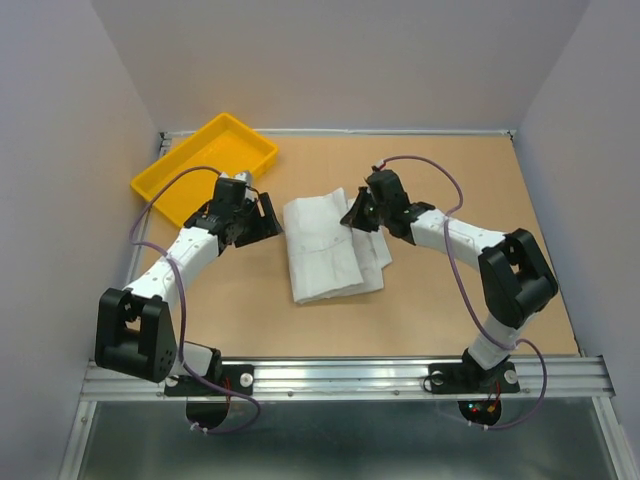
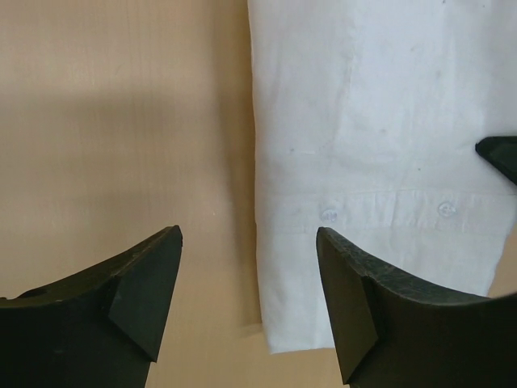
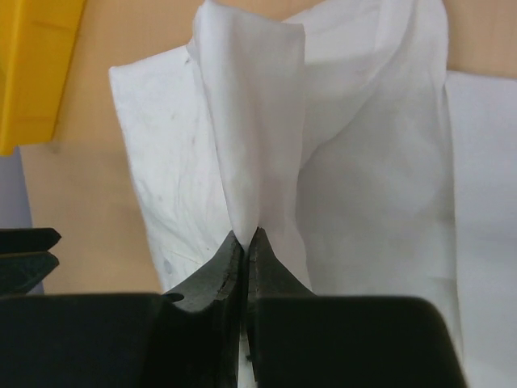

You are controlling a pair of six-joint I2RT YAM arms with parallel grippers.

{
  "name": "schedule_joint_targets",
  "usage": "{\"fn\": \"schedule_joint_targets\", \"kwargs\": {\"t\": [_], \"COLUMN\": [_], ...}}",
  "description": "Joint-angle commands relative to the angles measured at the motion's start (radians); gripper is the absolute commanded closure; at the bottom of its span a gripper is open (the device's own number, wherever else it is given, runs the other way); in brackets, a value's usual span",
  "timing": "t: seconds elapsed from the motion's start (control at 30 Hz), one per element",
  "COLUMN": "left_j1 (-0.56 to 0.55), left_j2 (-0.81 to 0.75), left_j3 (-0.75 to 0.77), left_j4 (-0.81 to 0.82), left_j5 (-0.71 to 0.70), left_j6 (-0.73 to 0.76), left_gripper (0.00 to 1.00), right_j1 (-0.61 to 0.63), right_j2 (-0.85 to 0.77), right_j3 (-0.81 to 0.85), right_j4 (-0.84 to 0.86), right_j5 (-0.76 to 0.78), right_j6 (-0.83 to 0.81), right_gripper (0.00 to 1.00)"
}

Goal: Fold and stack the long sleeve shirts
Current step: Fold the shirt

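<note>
We are looking down on a white long sleeve shirt (image 1: 322, 250), which is lying roughly folded into a rectangle at the middle of the wooden table (image 1: 450, 320). The right gripper (image 1: 355, 218) is sitting at the shirt's right edge, toward the far end, with its jaws pressed together on a fold of the thin fabric. In the right wrist view we are seeing that fold standing up in a peak straight out from between the closed fingertips (image 3: 226, 263).

The left gripper (image 1: 268, 220) is sitting just beside the shirt's left edge, with its jaws standing wide apart and holding nothing. In the left wrist view we are seeing one finger over bare table and the other over the shirt, with the shirt's straight edge running between them. Two small buttons (image 2: 329, 214) are showing on a stitched band of the cloth.

A yellow plastic tray (image 1: 205, 165) is lying at the far left of the table, apart from the shirt and just beyond the left gripper.
</note>
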Motion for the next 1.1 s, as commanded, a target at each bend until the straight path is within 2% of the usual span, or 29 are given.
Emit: {"fn": "schedule_joint_targets", "kwargs": {"t": [0.0, 0.17, 0.33, 0.57, 0.73, 1.07], "left_j1": [0.003, 0.003, 0.01, 0.021, 0.021, 0.019], "left_j2": [0.029, 0.085, 0.164, 0.315, 0.395, 0.493], "left_j3": [0.012, 0.026, 0.107, 0.252, 0.247, 0.256], "left_j4": [0.045, 0.083, 0.118, 0.158, 0.196, 0.244], "left_j5": [0.017, 0.041, 0.025, 0.086, 0.11, 0.136], "left_j6": [0.012, 0.003, -0.012, -0.051, -0.064, -0.074], "left_gripper": [0.23, 0.28, 0.28, 0.28, 0.28, 0.3], "right_j1": [-0.005, -0.026, -0.036, -0.048, -0.066, -0.157], "right_j2": [-0.018, 0.054, 0.06, 0.074, 0.067, 0.047], "right_j3": [-0.073, -0.104, -0.096, -0.094, -0.111, -0.251], "right_j4": [0.019, 0.055, 0.059, 0.059, 0.076, 0.312], "right_j5": [0.064, 0.027, 0.018, -0.009, -0.023, -0.241], "right_j6": [-0.002, -0.054, -0.125, -0.146, -0.143, -0.071], "right_gripper": [0.99, 0.99, 0.99, 0.99, 0.99, 0.99]}}
